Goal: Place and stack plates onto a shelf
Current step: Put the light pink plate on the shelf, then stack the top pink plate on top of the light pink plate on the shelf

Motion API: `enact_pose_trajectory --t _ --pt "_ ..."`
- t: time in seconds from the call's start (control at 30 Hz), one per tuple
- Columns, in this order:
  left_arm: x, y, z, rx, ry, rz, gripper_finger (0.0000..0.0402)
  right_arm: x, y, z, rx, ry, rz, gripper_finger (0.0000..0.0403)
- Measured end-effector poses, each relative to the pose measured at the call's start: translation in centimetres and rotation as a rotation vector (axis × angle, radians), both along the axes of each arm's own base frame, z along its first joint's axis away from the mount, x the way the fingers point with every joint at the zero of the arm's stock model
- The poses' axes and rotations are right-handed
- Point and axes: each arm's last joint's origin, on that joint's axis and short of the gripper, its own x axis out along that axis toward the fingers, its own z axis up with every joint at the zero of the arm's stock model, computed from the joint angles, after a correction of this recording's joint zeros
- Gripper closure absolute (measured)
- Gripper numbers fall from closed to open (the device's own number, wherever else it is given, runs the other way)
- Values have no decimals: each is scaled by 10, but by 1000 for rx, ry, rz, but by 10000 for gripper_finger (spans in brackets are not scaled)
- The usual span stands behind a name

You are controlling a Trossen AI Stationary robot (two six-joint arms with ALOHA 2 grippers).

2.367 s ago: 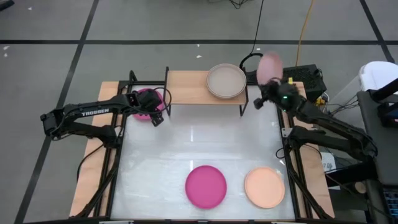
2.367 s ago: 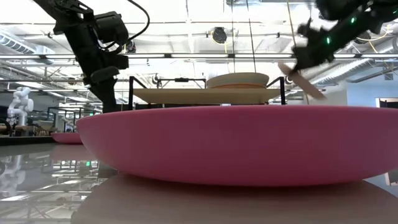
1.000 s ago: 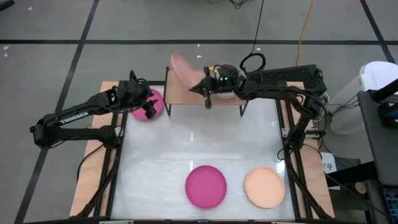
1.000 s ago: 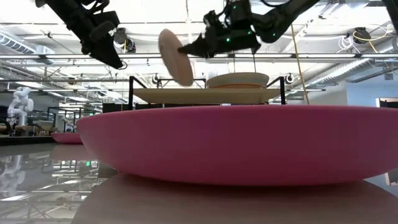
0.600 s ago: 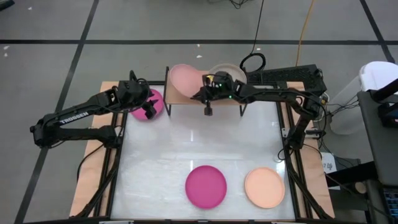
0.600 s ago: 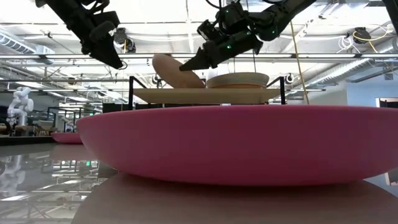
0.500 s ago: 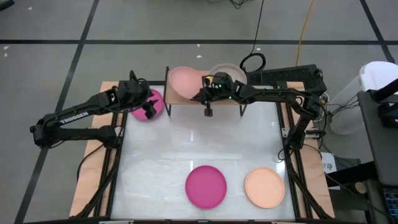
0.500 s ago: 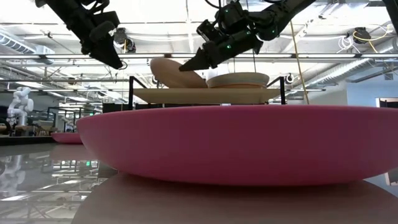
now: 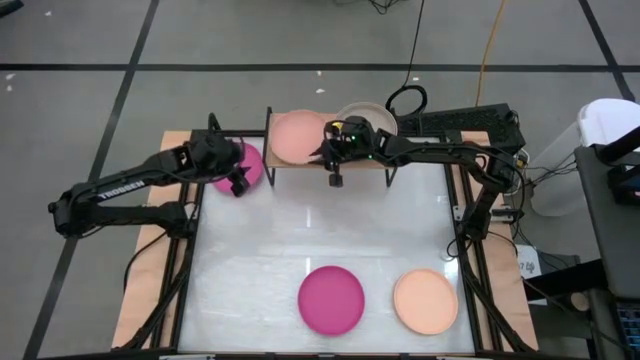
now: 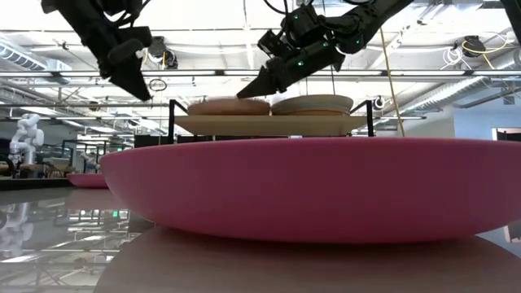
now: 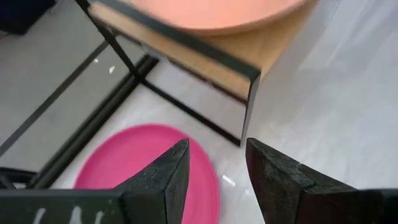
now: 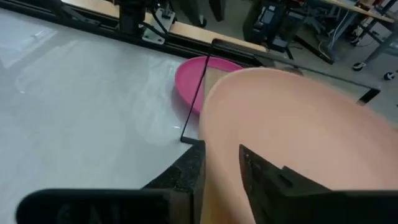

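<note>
A pale pink plate lies flat on the left half of the wooden shelf, next to a stack of beige plates on the right half. My right gripper is at the pink plate's right rim, opening to release it. My left gripper hovers open over a magenta plate, which rests on the table by the shelf's left legs. In the left wrist view, this plate shows beyond the open fingers. A second magenta plate and a peach plate lie near the table's near edge. My right gripper has the pale pink plate's rim between its two fingers, one finger over the plate's inside and the other outside the rim. It comes slanting down from the right. The plate's underside rests flat on the shelf top.
The shelf's black legs stand close to my left gripper. The table's middle is a bare white surface. Cables and a power strip lie behind the shelf, off the table.
My right gripper has moved down toward the shelf's left half and tipped the pale pink plate from steeply tilted to flat on the shelf top, beside the beige stack. My left gripper has risen over the magenta plate and stays open.
</note>
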Motion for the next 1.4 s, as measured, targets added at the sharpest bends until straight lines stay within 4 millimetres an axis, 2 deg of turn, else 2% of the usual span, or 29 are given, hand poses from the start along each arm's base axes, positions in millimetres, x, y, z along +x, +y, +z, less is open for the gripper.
enact_pose_trajectory --t 0.1,0.2,0.33,0.57,0.7,0.93,1.17,1.27,1.4 --pt "-2 -1 -9 -27 36 9 238 0 0 0 0 -2 1 306" --pt "-4 -2 -18 -51 57 22 238 -1 5 10 -1 -35 6 291" --pt "0 -1 -36 -123 97 66 238 -6 18 36 -30 -129 32 279" --pt "22 5 -71 -227 261 94 238 -27 50 89 -82 -289 95 277" --pt "31 10 -91 -244 367 133 238 -41 67 106 -95 -342 129 277" --pt "42 16 -113 -248 447 151 238 -68 82 112 -103 -378 151 277" --pt "43 25 -125 -251 498 206 244 -91 86 104 -117 -378 96 277" --pt "44 26 -127 -254 505 209 276 -98 88 100 -119 -381 93 277" --pt "45 25 -128 -261 503 208 342 -106 90 100 -126 -419 92 277"
